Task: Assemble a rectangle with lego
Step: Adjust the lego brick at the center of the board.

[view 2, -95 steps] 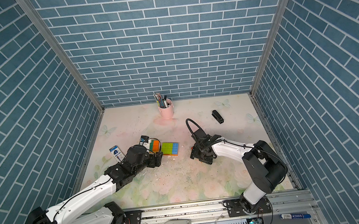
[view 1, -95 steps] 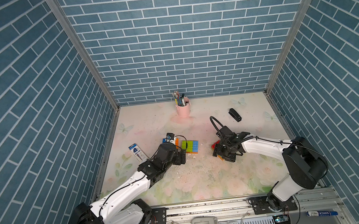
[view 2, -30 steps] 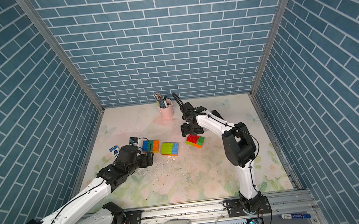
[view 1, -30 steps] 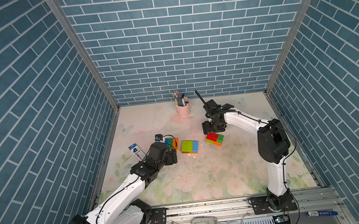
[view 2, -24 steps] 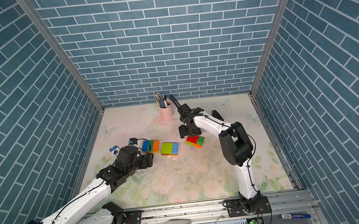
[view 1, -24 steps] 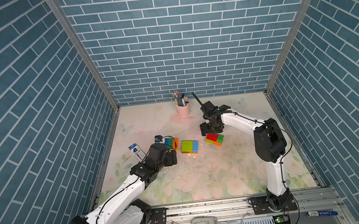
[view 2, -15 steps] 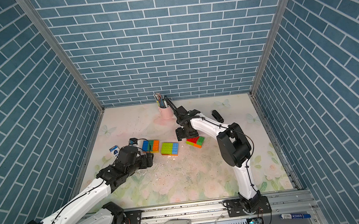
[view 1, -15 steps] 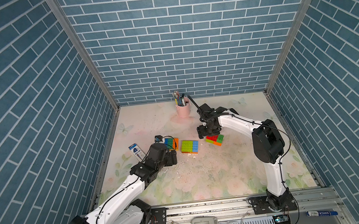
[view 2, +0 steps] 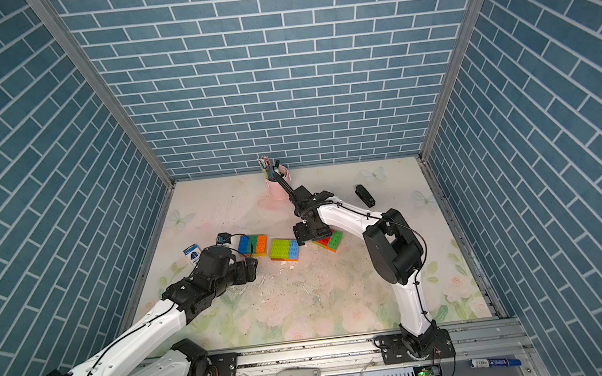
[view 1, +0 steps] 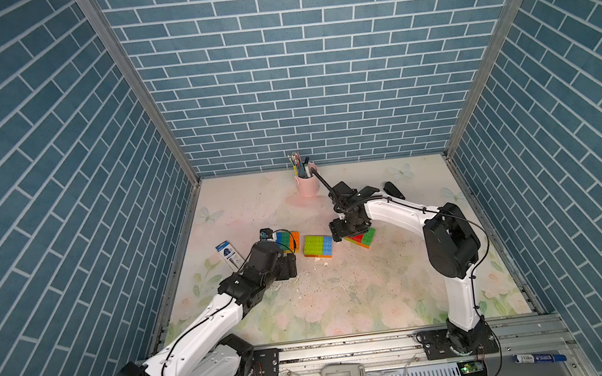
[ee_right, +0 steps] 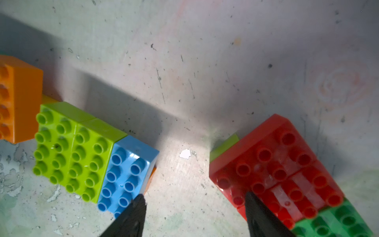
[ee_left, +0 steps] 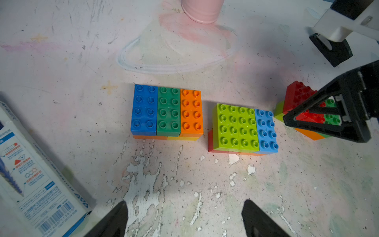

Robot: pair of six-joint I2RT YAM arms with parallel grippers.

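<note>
1. Hovering with jaws spread and empty, the right claw [ee_right: 193, 198] sits over the gap between two lego slabs.
2. The red-green slab [ee_right: 276, 170] lies askew beside one finger, the lime-blue slab [ee_right: 92, 156] beside the other.
3. The left claw [ee_left: 184, 205], likewise released and empty, stands short of the blue-green-orange slab [ee_left: 167, 110].
4. We judge the joining step in hand: next, square the red-green slab and slide it flush along the surface [ee_left: 184, 180].
</note>
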